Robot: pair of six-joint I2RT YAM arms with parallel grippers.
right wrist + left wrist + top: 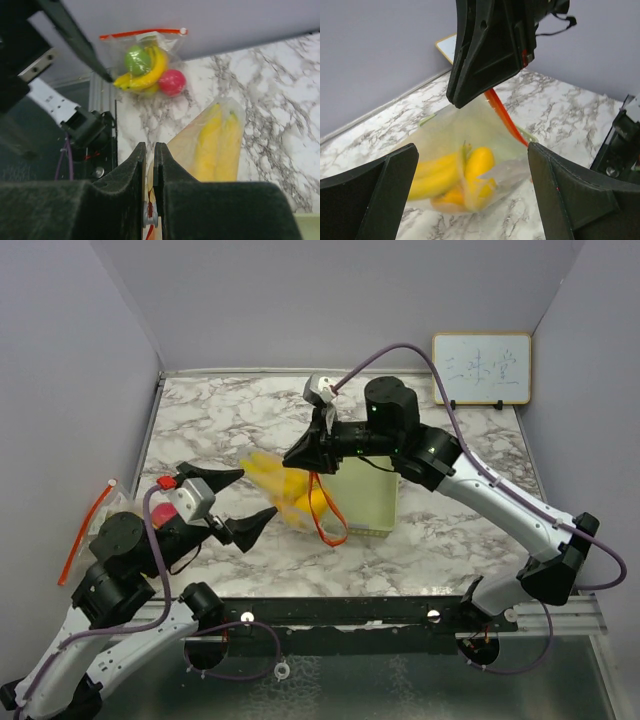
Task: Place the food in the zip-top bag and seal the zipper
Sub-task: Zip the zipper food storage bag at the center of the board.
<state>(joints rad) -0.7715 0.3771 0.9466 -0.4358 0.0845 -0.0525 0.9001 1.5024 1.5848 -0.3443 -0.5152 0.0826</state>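
Grey walls enclose a white marble surface (230, 420), with a small whiteboard (481, 368) leaning against the far right wall. Two black and white robot arms reach in from the near edge.

Near the middle hangs a clear zip-top bag (272, 475) with yellow bananas (437, 175) inside. It is just left of a pale green basket (365, 498). The right gripper (293, 458) is closed, pinching the bag's top edge at the orange zipper (502, 112) and holding that edge up. The lower end of the bag hangs clear of the surface. Part of the zipper hangs in a loop in front of the basket.

The left gripper (258, 491) is wide open and holds nothing. It faces the bag from the near left, one finger on each side of it. Whether the fingers touch the plastic cannot be told.

Against the left wall leans a second bag (165, 47), also with an orange zipper. It holds a green lime (137, 60), a banana (147, 75) and a red apple (172, 82).
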